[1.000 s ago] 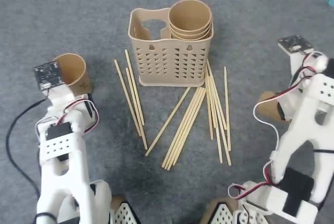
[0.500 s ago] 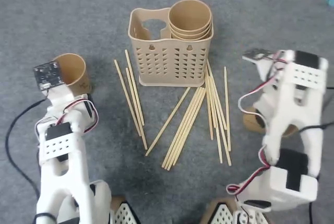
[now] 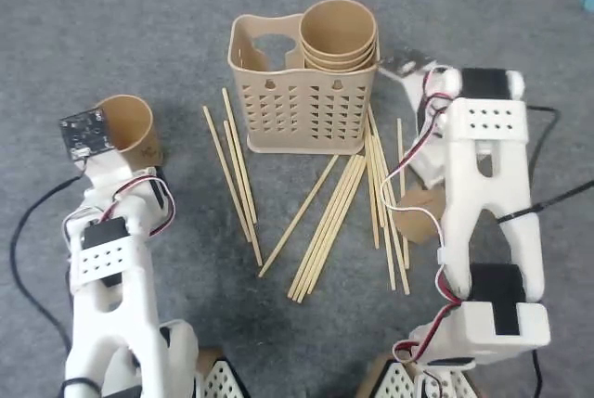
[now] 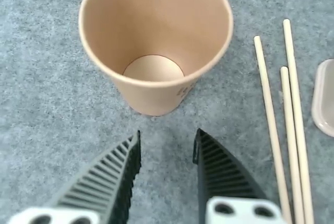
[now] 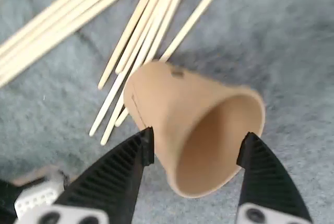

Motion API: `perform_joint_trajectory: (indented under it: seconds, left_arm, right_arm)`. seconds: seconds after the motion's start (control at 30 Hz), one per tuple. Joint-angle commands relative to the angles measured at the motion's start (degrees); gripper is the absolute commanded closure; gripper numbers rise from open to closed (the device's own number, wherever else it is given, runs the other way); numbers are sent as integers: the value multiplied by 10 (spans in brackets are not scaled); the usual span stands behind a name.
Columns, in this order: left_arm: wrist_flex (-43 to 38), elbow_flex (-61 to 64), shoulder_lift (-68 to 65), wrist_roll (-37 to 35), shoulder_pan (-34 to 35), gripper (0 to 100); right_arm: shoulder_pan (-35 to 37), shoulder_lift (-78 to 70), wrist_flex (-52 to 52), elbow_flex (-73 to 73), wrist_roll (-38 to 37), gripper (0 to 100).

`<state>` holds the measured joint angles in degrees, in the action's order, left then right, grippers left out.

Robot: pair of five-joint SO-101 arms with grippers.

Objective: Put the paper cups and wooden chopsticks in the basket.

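Observation:
A tan basket (image 3: 297, 106) stands at the back middle with stacked paper cups (image 3: 339, 32) in its right side. Wooden chopsticks (image 3: 325, 222) lie scattered on the carpet in front of it and to both sides. One paper cup (image 4: 155, 41) stands upright at the left (image 3: 130, 129); my left gripper (image 4: 167, 136) is open just short of it, touching nothing. My right gripper (image 5: 198, 138) is open around another paper cup (image 5: 201, 130), tilted on its side, low over the right-hand chopsticks (image 5: 141, 31). In the high view that cup (image 3: 416, 214) is right of the basket's front.
Grey carpet (image 3: 167, 45) covers the table. A basket corner (image 4: 324, 98) and three chopsticks (image 4: 276, 114) lie beside the left cup. The right arm's body (image 3: 483, 175) stands close to the basket's right side.
The right arm has swung from the table's right edge leftward with its cup, now over the right-hand chopsticks near the basket. The left arm and its cup have not moved.

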<state>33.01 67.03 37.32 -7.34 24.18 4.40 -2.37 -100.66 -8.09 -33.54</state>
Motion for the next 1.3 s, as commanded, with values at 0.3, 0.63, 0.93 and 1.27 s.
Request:
perform_joint_trajectory:
  seconds: [0.3, 0.63, 0.93, 1.27]
  left_arm:
    - [-12, -3, 21, 3, 3, 837]
    - [-11, -3, 21, 3, 3, 837]
    - [-10, -3, 21, 3, 5, 837]
    - [22, -58, 23, -30, 32, 837]
  right_arm:
    - [-24, 205, -25, -1, 83, 732]
    - [-226, 400, -20, 127, 83, 809]
    - [-293, 405, 144, 315, 84, 986]
    - [-304, 412, 349, 608, 248, 991]
